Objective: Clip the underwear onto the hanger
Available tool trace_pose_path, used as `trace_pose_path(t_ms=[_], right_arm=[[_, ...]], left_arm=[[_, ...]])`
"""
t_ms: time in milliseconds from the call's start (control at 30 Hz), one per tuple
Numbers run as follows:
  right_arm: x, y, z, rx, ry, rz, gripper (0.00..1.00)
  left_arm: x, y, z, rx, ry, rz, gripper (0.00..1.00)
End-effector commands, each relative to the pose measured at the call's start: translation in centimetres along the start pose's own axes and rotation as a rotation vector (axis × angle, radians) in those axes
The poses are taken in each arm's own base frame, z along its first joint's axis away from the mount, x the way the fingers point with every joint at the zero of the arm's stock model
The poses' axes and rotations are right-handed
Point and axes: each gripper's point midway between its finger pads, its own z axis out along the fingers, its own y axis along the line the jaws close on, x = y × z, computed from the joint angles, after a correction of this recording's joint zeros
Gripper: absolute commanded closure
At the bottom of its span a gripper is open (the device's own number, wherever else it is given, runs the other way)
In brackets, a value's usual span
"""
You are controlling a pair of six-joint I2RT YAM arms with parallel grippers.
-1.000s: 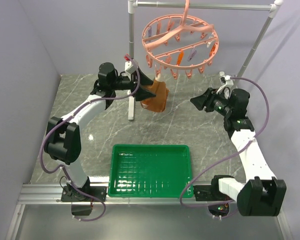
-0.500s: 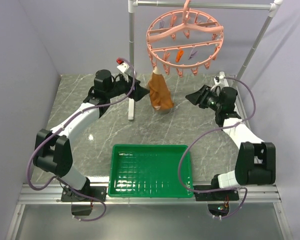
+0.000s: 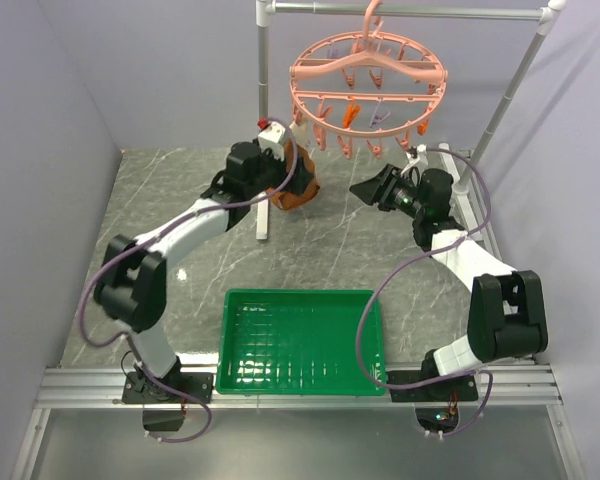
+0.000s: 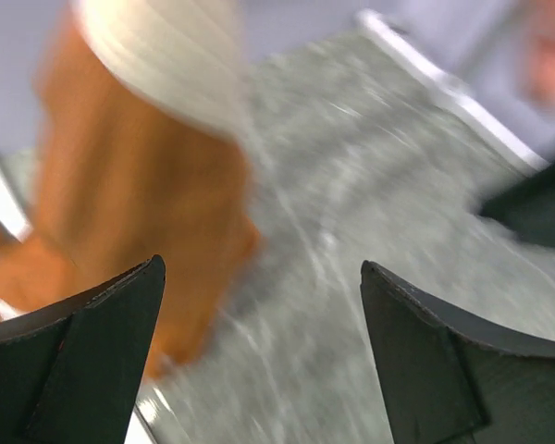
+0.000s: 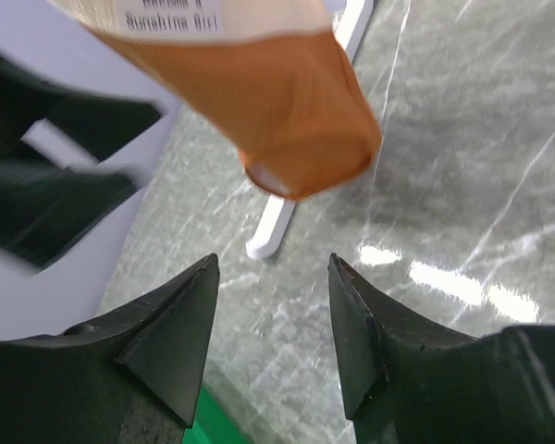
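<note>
Tray [image 3: 298,294], green, sits at near edge of worktop [image 3: 160,180]. Left fingers [image 4: 83,361] spread wide, gripping nothing; right fingers [image 5: 166,342] likewise parted and empty. Between them the underwear [image 5: 287,111] hangs clear of the worktop, waistband uppermost, beneath left rim of the hanger [image 3: 368,65]. Holding clip not discernible. Hanger hooked on grey rack [image 3: 460,14] at rear.

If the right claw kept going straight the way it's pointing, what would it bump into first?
Most likely the underwear, which hangs just ahead of the open right claw. Depth is hard to judge, so it might pass under it.
</note>
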Motion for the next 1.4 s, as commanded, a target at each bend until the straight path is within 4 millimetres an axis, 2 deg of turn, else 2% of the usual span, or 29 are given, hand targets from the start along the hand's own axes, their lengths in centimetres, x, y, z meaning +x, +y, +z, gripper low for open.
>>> trace_pose_path(t_ms=[0,33,67,100,133,167,200,233,300,333,400,433,467,533,567,600,633,667,733,833,900,1033,1100,1367], right_arm=[[-3.8,1.7,0.9,-0.043,-0.09,-0.048,0.41],[-3.9,1.8,1.1,-0.051,-0.085,-0.037,0.4],[-3.8,1.5,1.5,-0.052,-0.078,-0.029,0.39],[-4.2,1.6,1.7,-0.058,-0.083,-0.028,0.39],[-4.3,1.7,1.8,-0.063,-0.082,-0.028,0.39],[-4.3,1.5,2.1,-0.065,-0.079,-0.028,0.39],[-4.6,1.5,2.3,-0.067,-0.082,-0.028,0.39],[-4.6,1.3,2.4,-0.07,-0.082,-0.026,0.39],[-4.7,1.0,2.6,-0.071,-0.083,-0.025,0.39],[-4.8,0.7,2.7,-0.07,-0.085,-0.024,0.39],[-5.1,0.6,2.7,-0.079,-0.086,-0.025,0.39],[-5.4,0.3,2.8,-0.08,-0.089,-0.027,0.39],[-5.6,0.2,3.0,-0.083,-0.088,-0.026,0.39],[-5.7,-0.2,3.1,-0.09,-0.083,-0.028,0.39],[-5.9,-1.1,3.2,-0.082,-0.082,-0.021,0.38],[-6.2,-0.9,3.4,-0.107,-0.071,-0.023,0.36],[-6.2,-1.2,3.5,-0.113,-0.06,-0.007,0.31],[-6.5,-1.7,3.8,-0.119,-0.054,0.004,0.27],[-6.3,-1.6,4.0,-0.152,-0.021,0.042,0.16],[-6.2,-1.7,4.5,-0.193,-0.006,0.089,0.08],[-6.2,-1.3,4.6,-0.217,0.003,0.124,0.07],[-6.0,-1.4,5.2,-0.255,0.009,0.144,0.04],[-6.0,-1.0,5.4,-0.275,0.015,0.14,0.04],[-4.8,-1.6,7.9,-0.289,0.028,0.117,0.04]], left_arm=[[-3.5,4.2,2.9,-0.226,-0.103,0.034,0.08],[-3.6,4.4,3.6,-0.228,-0.104,0.055,0.07],[-2.4,5.3,4.9,-0.25,-0.085,0.063,0.07],[-3.8,5.8,5.5,-0.276,-0.114,0.077,0.07],[-2.4,6.6,6.7,-0.291,-0.088,0.083,0.09],[-2.1,6.9,7.2,-0.297,-0.075,0.087,0.11],[-2.9,7.1,7.7,-0.299,-0.087,0.093,0.14],[-1.9,7.5,8.3,-0.305,-0.066,0.091,0.23],[-1.6,7.5,8.6,-0.286,-0.052,0.077,0.39],[-1.9,7.0,8.4,-0.259,-0.059,0.078,0.55],[-1.7,6.5,8.1,-0.228,-0.06,0.09,0.73],[-1.6,6.2,8.0,-0.212,-0.055,0.102,0.91],[-2.0,5.5,7.7,-0.179,-0.06,0.102,0.98],[-2.1,5.3,7.3,-0.137,-0.066,0.089,1.0],[-2.4,4.4,7.0,-0.075,-0.069,0.084,1.0],[-2.6,4.7,6.7,-0.047,-0.069,0.076,1.0],[-2.7,4.5,6.5,-0.015,-0.067,0.058,1.0],[-2.8,3.3,6.1,0.073,-0.059,0.052,1.0],[-3.0,3.8,5.5,0.103,-0.052,0.035,1.0],[-3.5,3.0,4.2,0.176,-0.045,0.018,1.0],[-3.7,2.6,3.7,0.211,-0.042,0.005,1.0],[-4.5,0.5,2.6,0.32,-0.036,-0.029,1.0],[-4.5,0.1,2.4,0.338,-0.03,-0.044,1.0],[-5.3,-1.6,1.0,0.405,-0.02,-0.057,1.0]])
